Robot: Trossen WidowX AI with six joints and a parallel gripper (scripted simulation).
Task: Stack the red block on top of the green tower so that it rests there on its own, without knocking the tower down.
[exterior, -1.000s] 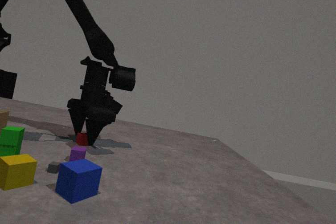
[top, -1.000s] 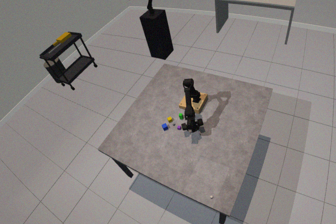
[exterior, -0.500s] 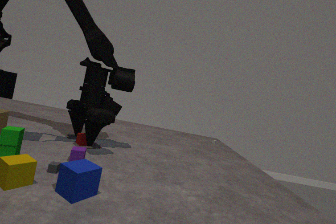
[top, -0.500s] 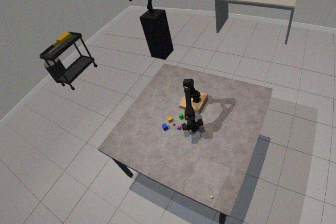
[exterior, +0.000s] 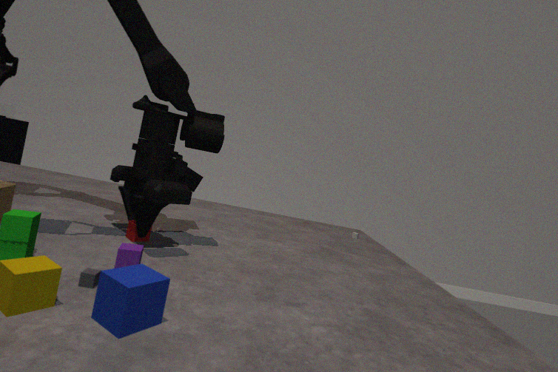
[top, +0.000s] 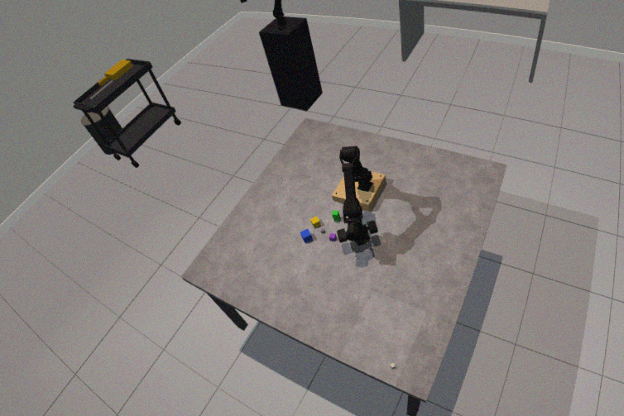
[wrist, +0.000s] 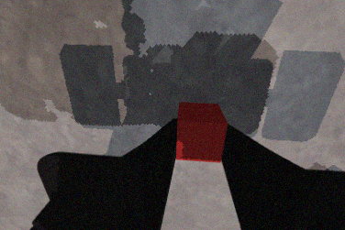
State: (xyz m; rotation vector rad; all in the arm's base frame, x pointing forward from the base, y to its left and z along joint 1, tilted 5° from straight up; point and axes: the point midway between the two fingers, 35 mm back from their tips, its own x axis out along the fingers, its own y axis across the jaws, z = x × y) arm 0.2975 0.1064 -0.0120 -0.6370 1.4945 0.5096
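Note:
The red block [exterior: 131, 231] [wrist: 200, 140] is at table height, between the fingertips, with one finger against each side in the wrist view. My gripper [top: 357, 236] [exterior: 138, 233] [wrist: 197, 125] points down and is shut on it. In the top view the gripper hides the block. The green tower [top: 336, 216] [exterior: 18, 233] stands upright, two green blocks high, apart from the gripper, toward the robot base; its left part is cut off in the exterior view.
A purple block [top: 332, 236] [exterior: 129, 255] stands close beside the gripper. A small grey block [top: 323, 231] [exterior: 89, 277], a yellow block [top: 315, 222] [exterior: 30, 286] and a blue block [top: 306, 236] [exterior: 130, 300] lie farther out. The wooden base plate [top: 344, 193] is behind the tower.

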